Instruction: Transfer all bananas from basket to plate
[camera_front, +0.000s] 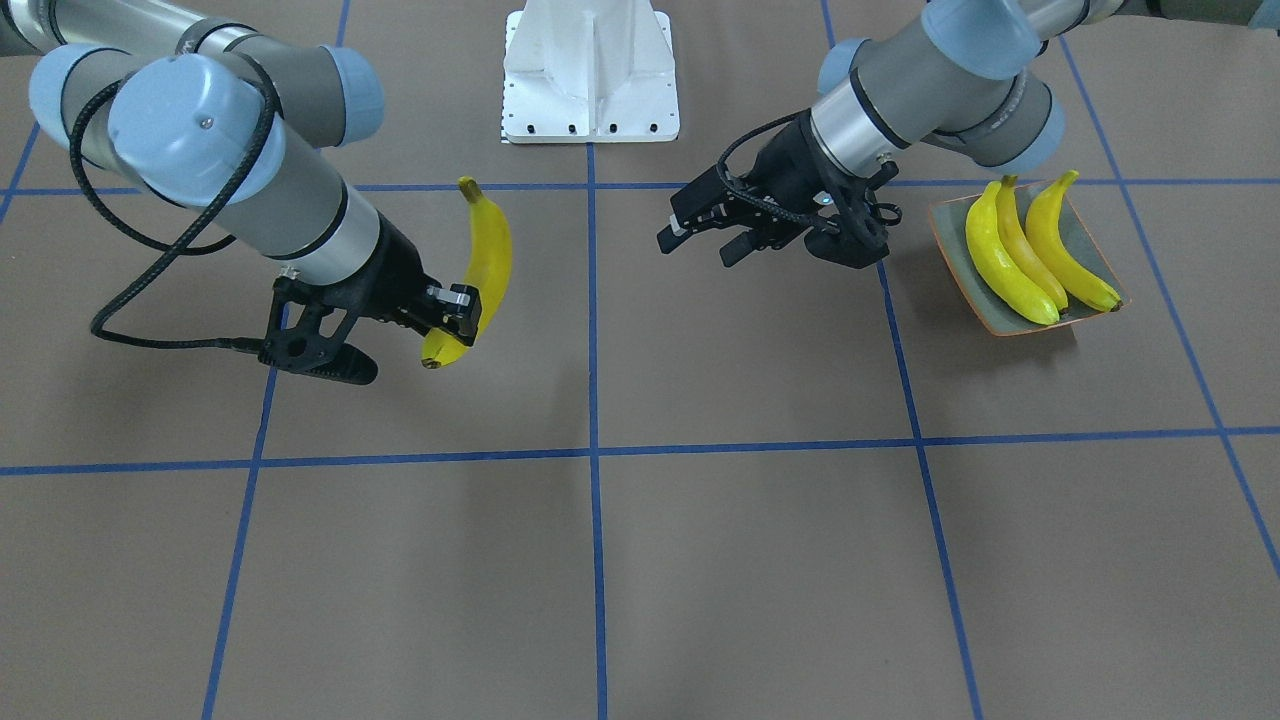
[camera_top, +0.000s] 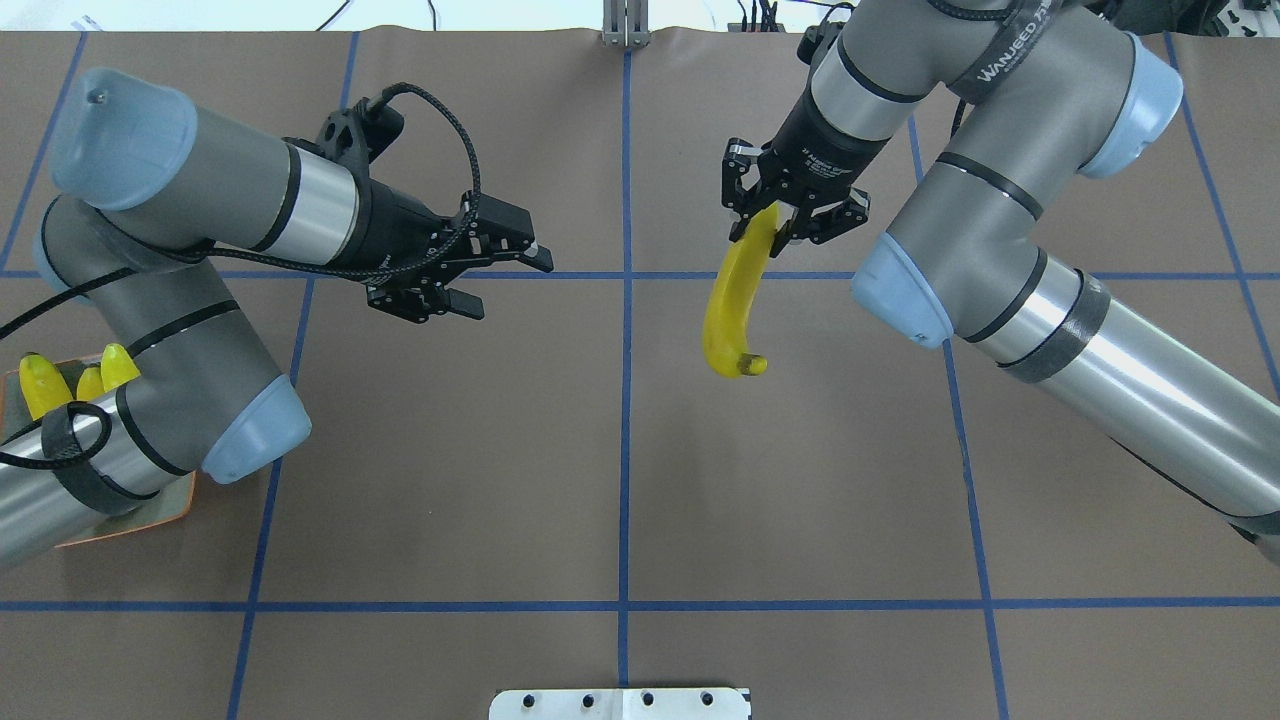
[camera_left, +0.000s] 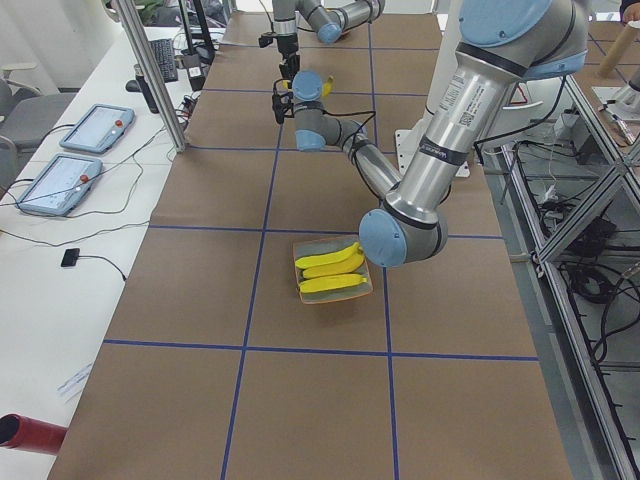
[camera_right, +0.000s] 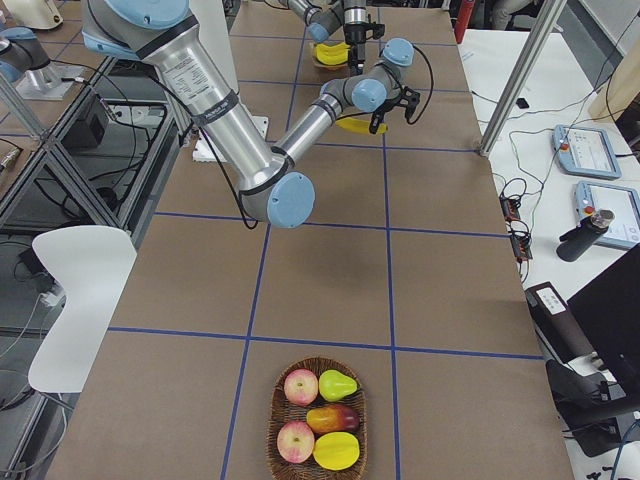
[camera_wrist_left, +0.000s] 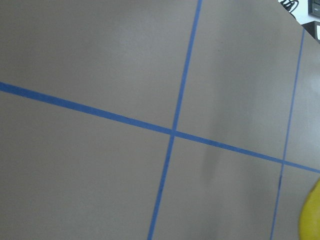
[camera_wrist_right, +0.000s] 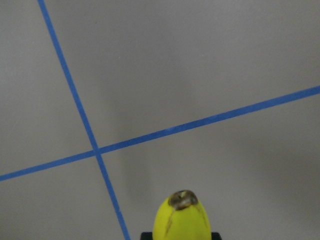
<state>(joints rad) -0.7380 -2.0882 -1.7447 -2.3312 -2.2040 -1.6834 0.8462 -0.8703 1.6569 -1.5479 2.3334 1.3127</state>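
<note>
My right gripper (camera_front: 458, 312) (camera_top: 783, 218) is shut on one yellow banana (camera_front: 487, 265) (camera_top: 734, 308) near its blunt end and holds it above the table; its dark tip shows in the right wrist view (camera_wrist_right: 182, 220). Three more bananas (camera_front: 1035, 255) lie side by side on the square grey-green plate (camera_front: 950, 275) (camera_left: 303, 268). In the overhead view my left arm hides most of the plate (camera_top: 130, 515). My left gripper (camera_front: 697, 245) (camera_top: 510, 288) is open and empty, between the plate and the held banana. A yellow edge of a banana (camera_wrist_left: 312, 215) shows in the left wrist view.
A wicker basket (camera_right: 283, 395) with apples, a pear and a mango stands at the table end on my right, far from both grippers. A white robot base (camera_front: 590, 75) is at the table's edge. Blue tape lines cross the brown table.
</note>
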